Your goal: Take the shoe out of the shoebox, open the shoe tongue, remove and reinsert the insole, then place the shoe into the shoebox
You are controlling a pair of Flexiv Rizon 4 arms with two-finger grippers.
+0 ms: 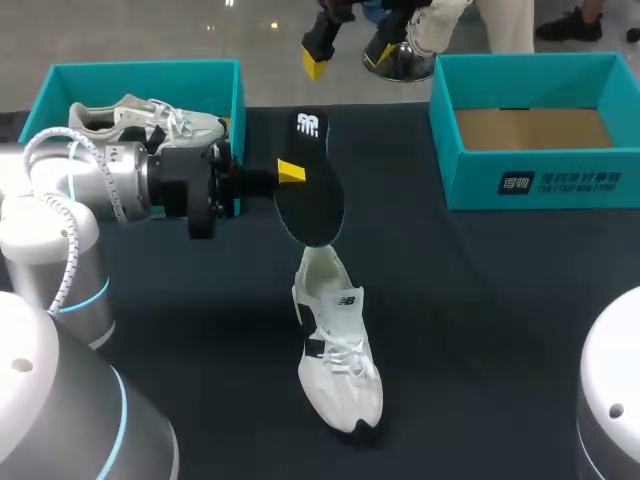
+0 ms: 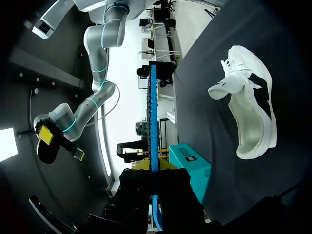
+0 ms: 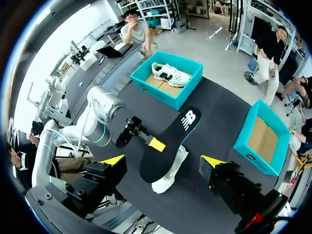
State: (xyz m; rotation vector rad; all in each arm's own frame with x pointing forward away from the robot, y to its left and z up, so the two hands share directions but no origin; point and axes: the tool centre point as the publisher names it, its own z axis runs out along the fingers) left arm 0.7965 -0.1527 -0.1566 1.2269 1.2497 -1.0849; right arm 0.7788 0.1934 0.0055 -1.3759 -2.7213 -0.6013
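"While the left fingers (image 1: 290,172) are pinched shut on the black insole (image 1: 312,190), where does the white shoe (image 1: 338,345) sit?"

"Near the middle of the black counter (image 1: 500,330), on its sole, toe toward the near edge. The insole hangs tilted above it, its lower end just over the heel opening (I cannot tell whether they touch)."

"And the right fingers (image 3: 163,161)?"

"Spread wide, holding nothing, high above the counter and looking down on insole and shoe."

"The boxes?"

"One teal shoebox (image 1: 140,72) at the far left corner has a second shoe (image 1: 140,120) lying in it. The other shoebox (image 1: 540,180), at the far right corner, shows its brown cardboard floor."
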